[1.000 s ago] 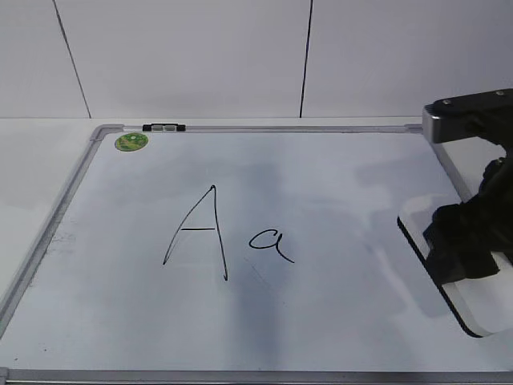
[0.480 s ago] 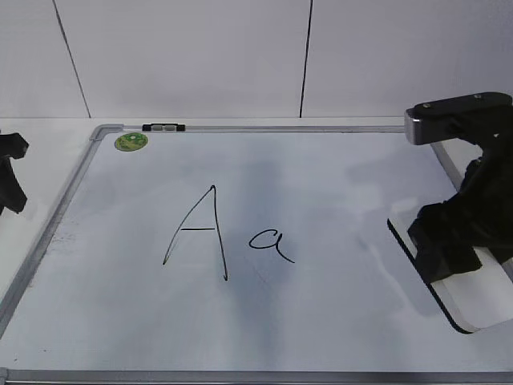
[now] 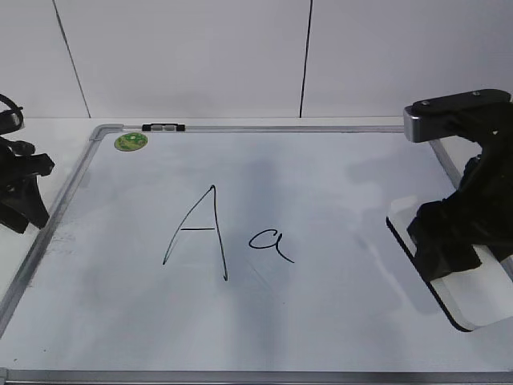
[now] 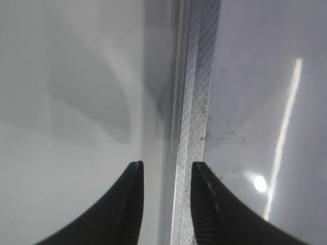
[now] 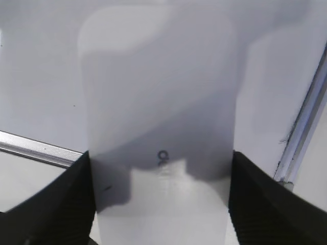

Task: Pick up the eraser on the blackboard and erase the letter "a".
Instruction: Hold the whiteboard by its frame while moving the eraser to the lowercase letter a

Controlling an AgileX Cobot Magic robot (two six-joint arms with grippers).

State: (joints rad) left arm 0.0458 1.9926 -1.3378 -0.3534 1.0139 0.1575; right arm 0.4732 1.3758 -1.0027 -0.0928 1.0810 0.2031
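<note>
The blackboard [image 3: 345, 176] is a white board with a grey frame, lying flat. A small cursive letter "a" [image 3: 271, 243] is near its middle, right of a large capital "A" [image 3: 199, 233]. My right gripper [image 3: 450, 241] is shut on the eraser [image 3: 474, 303], a white oblong with a dark underside, at the board's right side, well right of the "a". In the right wrist view the eraser [image 5: 158, 112] fills the gap between the fingers of the right gripper [image 5: 161, 196]. My left gripper [image 3: 20, 200] is beside the board's left frame. In the left wrist view the left gripper [image 4: 166, 171] is open and empty, above the frame strip [image 4: 196, 102].
A round green sticker [image 3: 131, 142] and a small black-and-white clip [image 3: 163, 127] sit at the board's far left corner. The white table [image 3: 32, 144] surrounds the board and a white wall stands behind. The board's frame [image 5: 306, 127] runs just right of the eraser.
The right gripper has moved a little to the left with the eraser in it. The left arm has come into view at the left edge of the board.
</note>
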